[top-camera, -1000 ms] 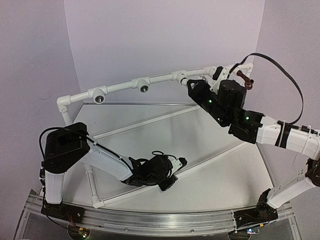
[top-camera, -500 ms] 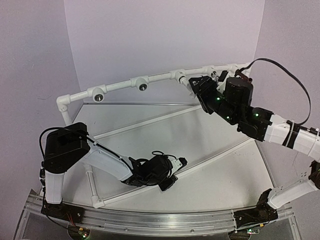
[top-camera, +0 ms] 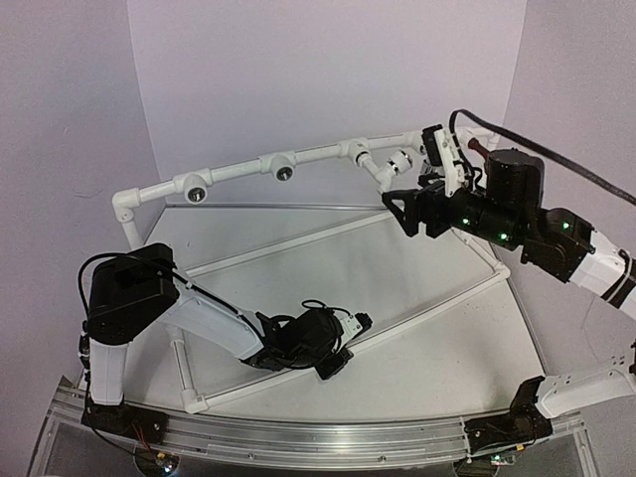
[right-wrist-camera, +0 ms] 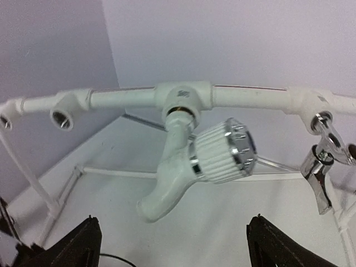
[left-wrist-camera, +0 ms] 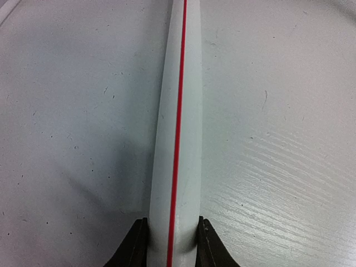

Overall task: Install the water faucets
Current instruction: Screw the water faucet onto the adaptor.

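Note:
The white plastic water faucet (right-wrist-camera: 177,177) with its ribbed knob (right-wrist-camera: 222,150) hangs from a tee (right-wrist-camera: 183,97) of the PVC pipe frame (top-camera: 238,171), spout tilted down-left. My right gripper (right-wrist-camera: 175,250) is wide open in front of it, both fingers clear of it; the top view shows this gripper (top-camera: 422,181) just right of the faucet (top-camera: 383,167). A silver faucet (right-wrist-camera: 321,167) hangs from the neighbouring tee. A red-brown faucet (top-camera: 479,147) peeks out behind the right arm. My left gripper (left-wrist-camera: 172,247) is shut on a low white frame pipe (left-wrist-camera: 178,122) with a red line.
Two tee sockets (top-camera: 196,189) (top-camera: 285,169) on the back rail show dark round holes; they also appear at the left of the right wrist view (right-wrist-camera: 62,117). Thin white rails (top-camera: 328,231) cross the white table. Purple walls stand close behind the frame.
My right gripper has opened wide, let go of the white faucet and drawn back to the right as the arm turned. The left arm has not moved.

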